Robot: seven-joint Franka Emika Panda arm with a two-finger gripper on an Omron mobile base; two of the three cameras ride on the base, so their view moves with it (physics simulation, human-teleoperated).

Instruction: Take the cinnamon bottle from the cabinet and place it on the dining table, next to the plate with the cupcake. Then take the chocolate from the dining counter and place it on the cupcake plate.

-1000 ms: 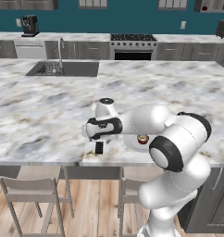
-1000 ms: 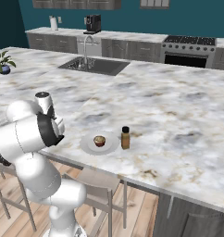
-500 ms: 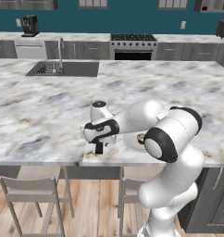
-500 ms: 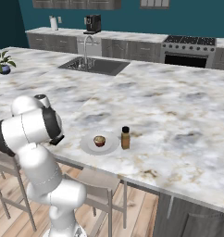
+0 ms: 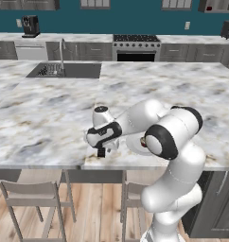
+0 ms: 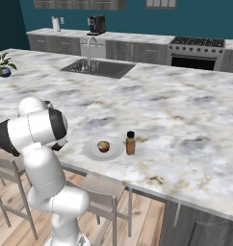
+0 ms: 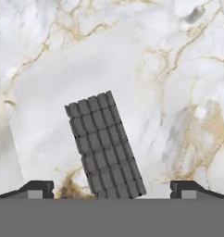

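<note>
First half looks done: cinnamon bottle [image 6: 130, 143] standing upright on the marble surface [image 6: 186, 120], just beside the plate with the cupcake [image 6: 103, 148]. Second half under way. Hand [image 7: 111, 190] hovering right over the chocolate [image 7: 105, 145], fingers spread wide on either side, gripping nothing. Chocolate lying flat near the surface's front edge, apart from the plate. Left to do: close, lift, carry across, set down by the cupcake [image 6: 103, 146].

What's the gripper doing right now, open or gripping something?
Gripper: open, jaws wide and holding nothing, poised over the chocolate lying flat on the dining counter.
</note>
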